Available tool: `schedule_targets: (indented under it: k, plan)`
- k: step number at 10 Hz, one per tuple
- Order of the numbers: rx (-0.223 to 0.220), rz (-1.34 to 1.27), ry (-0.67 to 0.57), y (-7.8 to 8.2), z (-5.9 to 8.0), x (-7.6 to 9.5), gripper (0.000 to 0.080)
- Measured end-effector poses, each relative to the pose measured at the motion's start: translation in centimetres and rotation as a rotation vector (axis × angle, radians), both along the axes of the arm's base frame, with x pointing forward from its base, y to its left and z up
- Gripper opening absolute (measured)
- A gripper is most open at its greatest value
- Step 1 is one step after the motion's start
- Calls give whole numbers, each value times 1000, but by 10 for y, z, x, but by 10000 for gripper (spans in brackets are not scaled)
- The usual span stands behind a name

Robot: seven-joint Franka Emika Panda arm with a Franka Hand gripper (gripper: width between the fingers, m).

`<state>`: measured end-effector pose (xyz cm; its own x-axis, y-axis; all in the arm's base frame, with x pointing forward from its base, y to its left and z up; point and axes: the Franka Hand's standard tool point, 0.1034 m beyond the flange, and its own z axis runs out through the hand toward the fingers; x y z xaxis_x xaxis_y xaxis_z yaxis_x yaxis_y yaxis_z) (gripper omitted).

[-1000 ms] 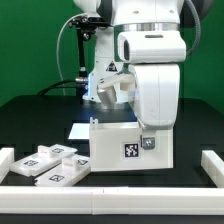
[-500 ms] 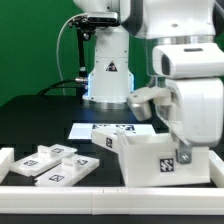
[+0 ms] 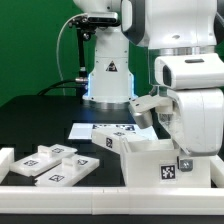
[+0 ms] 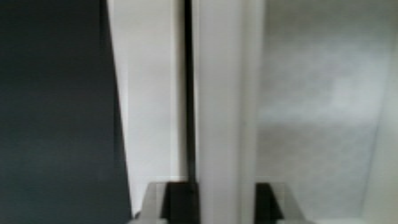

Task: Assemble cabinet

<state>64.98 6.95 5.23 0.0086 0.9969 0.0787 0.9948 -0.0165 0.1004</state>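
Exterior view: held the cabinet body (image 3: 146,162) tilted, just beside the marker board (image 3: 82,131), with the gripper (image 3: 182,150) on its wall; had smaller cabinet pieces (image 3: 55,165) lying flat to the exterior view's left of that board. Wrist view — clamped both fingers (image 4: 175,205) on a white cabinet wall (image 4: 222,110).

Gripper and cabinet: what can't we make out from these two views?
- Gripper: mostly hidden behind the arm in the exterior view. The wrist view shows only blurred fingertips, cut off by the edge, so grip on the white wall is unclear.
- Cabinet body: the exterior view's right side is covered by the arm.
- Small pieces: tags too small to read.
- Marker board: partly behind the cabinet body.
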Motion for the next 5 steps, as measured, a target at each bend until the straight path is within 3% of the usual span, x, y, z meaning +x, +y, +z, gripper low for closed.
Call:
schedule_targets:
  k: [3, 5]
  plan:
    - [22, 15, -29, 18, -17, 4, 99]
    - [30, 21, -35, 28, -15, 8, 102]
